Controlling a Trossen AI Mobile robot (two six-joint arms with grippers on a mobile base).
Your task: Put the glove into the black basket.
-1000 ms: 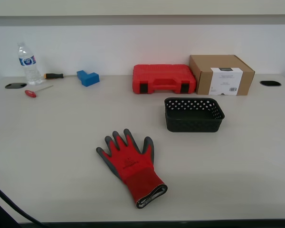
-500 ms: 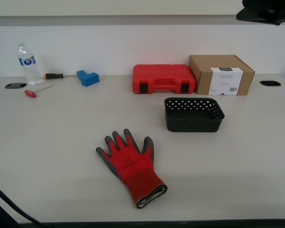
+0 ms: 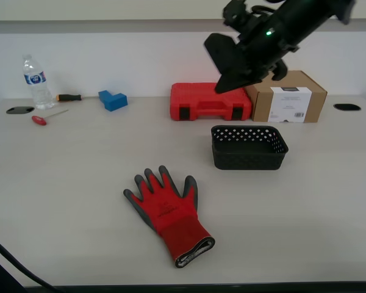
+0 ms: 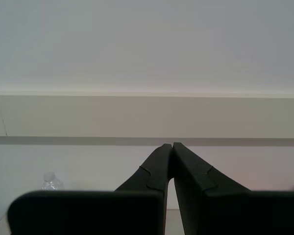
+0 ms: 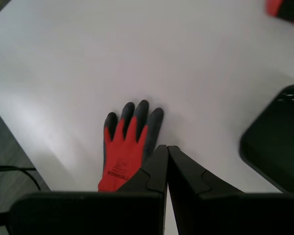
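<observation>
The red glove [image 3: 166, 210] with dark grey fingertips lies flat on the table near the front edge, fingers pointing away from me. It also shows in the first wrist view [image 5: 127, 142]. The black basket [image 3: 249, 147] stands empty to the exterior view's right of the glove and further back; it shows blurred in the first wrist view [image 5: 277, 142]. My first gripper [image 5: 167, 148] is shut and empty, high above the table; in the exterior view [image 3: 222, 67] it hangs over the red case. My second gripper [image 4: 172, 145] is shut and empty and faces the wall.
A red tool case [image 3: 210, 101] and a brown cardboard box [image 3: 284, 96] stand behind the basket. A water bottle [image 3: 35, 82], two screwdrivers [image 3: 49, 115] and a blue block [image 3: 113, 99] lie at the back on the exterior view's left.
An arm has swung into the exterior view from the upper right, moving down and to the left. The glove and the basket have not moved.
</observation>
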